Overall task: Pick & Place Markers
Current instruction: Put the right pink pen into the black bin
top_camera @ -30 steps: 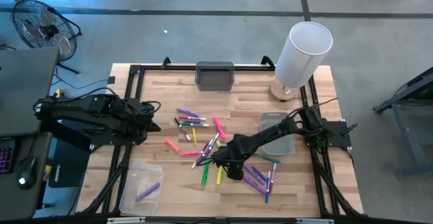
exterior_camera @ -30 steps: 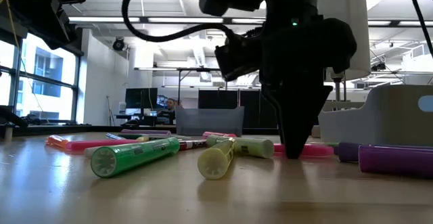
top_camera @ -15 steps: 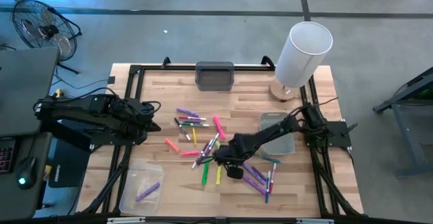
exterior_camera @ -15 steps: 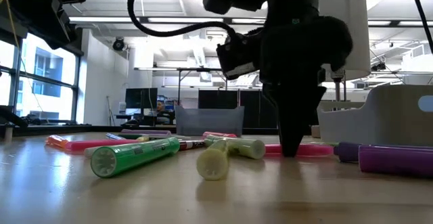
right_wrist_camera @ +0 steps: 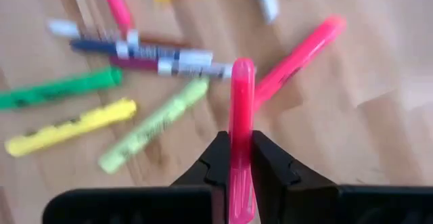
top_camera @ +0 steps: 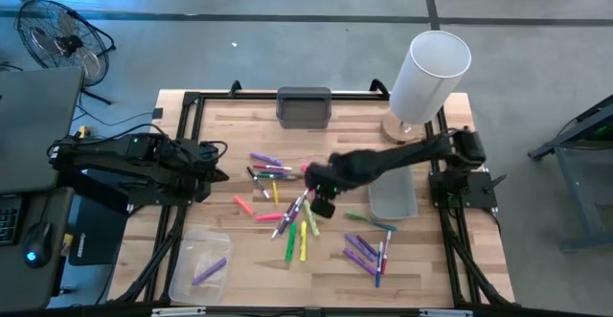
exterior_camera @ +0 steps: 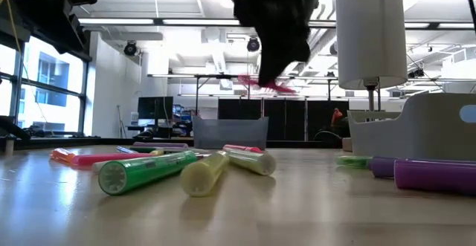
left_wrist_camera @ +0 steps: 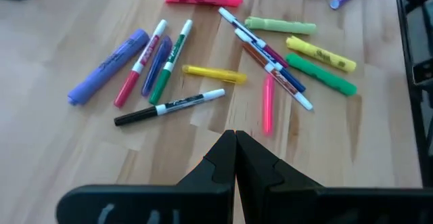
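A pink marker point(right_wrist_camera: 241, 143) sits clamped between the jaws of the right gripper point(right_wrist_camera: 235, 158), its barrel running up past the fingertips. The low view shows it as a pink streak point(exterior_camera: 265, 85) held well above the worktop point(exterior_camera: 297, 209), under the dark bulk of the right gripper point(exterior_camera: 271, 56). In the high view the right gripper point(top_camera: 321, 194) hangs over the middle of the worktop point(top_camera: 230, 135), above the scatter of markers.

Below it lie the loose markers: a second pink one point(right_wrist_camera: 298, 58) at an angle just beside the held pen, a pale green one point(right_wrist_camera: 154, 125), a yellow one point(right_wrist_camera: 71, 127), a darker green one point(right_wrist_camera: 59, 89) and a couple of white-barrelled pens point(right_wrist_camera: 159, 56). More purple markers point(top_camera: 362, 254) lie nearer the front edge, and one purple marker point(top_camera: 209, 271) lies in the clear tray point(top_camera: 196, 279) at the front left corner.

A grey tray point(top_camera: 393, 191) sits just in front of the right arm, and a darker grey bin point(top_camera: 304, 106) stands at the back edge. A white cylindrical lamp point(top_camera: 429, 78) stands at the back right.

The left gripper point(left_wrist_camera: 235, 158) waits at the left side of the worktop, jaws pressed together on nothing, facing a cluster of markers.
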You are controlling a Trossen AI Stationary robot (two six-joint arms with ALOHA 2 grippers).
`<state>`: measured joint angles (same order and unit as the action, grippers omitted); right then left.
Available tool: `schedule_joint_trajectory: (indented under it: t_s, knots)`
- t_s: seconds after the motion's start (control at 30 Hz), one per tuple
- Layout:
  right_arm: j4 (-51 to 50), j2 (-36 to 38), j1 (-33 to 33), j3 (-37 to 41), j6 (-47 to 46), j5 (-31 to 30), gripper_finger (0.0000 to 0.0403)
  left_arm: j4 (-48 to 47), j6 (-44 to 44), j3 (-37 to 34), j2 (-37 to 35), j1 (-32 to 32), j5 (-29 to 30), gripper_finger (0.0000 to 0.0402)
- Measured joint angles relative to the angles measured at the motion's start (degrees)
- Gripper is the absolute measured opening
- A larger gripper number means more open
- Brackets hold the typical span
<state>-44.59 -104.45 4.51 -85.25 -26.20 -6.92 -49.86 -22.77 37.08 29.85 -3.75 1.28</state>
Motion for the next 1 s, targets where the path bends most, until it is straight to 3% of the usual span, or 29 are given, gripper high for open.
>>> schedule_joint_trajectory:
  t_s: [0.2, 0.4, 0.53, 0.73, 1.0]
  knots:
    - [4.5, 4.4, -9.5, -0.7, 8.3, -0.9, 0.0027, -0.1, -1.7, 0.0, 0.1, 0.0, 4.1, 0.0]
    - [4.5, 1.0, -17.5, -10.9, 21.8, 1.0, 0.0027, 0.0, -3.2, 0.0, 1.2, 0.0, 7.5, 0.0]
    - [3.0, -4.3, -22.0, -19.8, 30.5, 1.5, 0.0027, 0.0, -5.4, 0.0, 1.2, 0.0, 11.1, 0.0]
    - [-0.6, -16.6, -27.5, -33.5, 38.7, 6.9, 0.0027, -0.2, -10.5, 0.0, 1.0, 0.0, 14.9, 0.0]
    - [-12.0, -33.4, -32.0, -46.1, 43.3, 8.8, 0.0027, 0.0, -15.6, 0.0, 1.1, 0.0, 16.3, 0.0]
